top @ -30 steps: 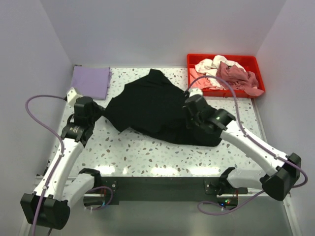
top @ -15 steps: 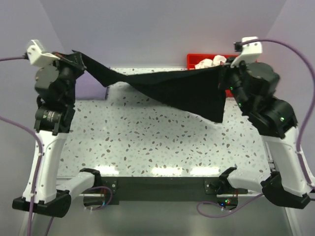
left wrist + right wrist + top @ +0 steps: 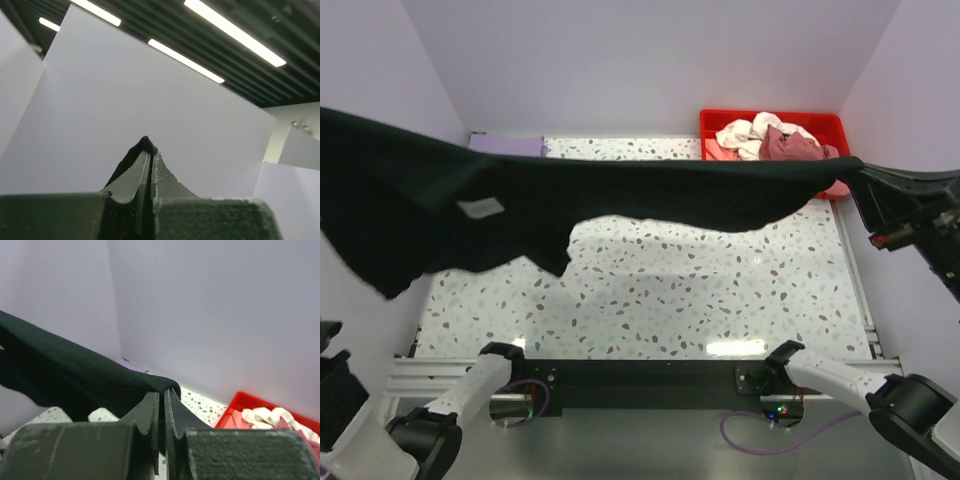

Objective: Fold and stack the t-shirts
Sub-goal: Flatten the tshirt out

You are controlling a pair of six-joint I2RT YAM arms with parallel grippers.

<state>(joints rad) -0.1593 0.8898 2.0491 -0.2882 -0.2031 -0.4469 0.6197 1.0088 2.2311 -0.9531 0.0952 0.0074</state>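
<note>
Hanging high over the table, the black t-shirt is pulled out long like a washing line. One end sits just in front of the red tray. That is where the right gripper has its jaws pressed together on a fold of the black cloth. The other end goes far to the left of the tray and off the side of the top view. The left gripper has its jaws shut tight on a small bit of black cloth that pokes out at the tips. A small white tag shows on the wide, droopy part of the shirt, far left of the tray. Inside the tray, the white, pink and dusty-rose t-shirts lie in a messy pile. The lavender t-shirt lies flat on the table, well to the left of the tray, partly hidden behind the black one.
</note>
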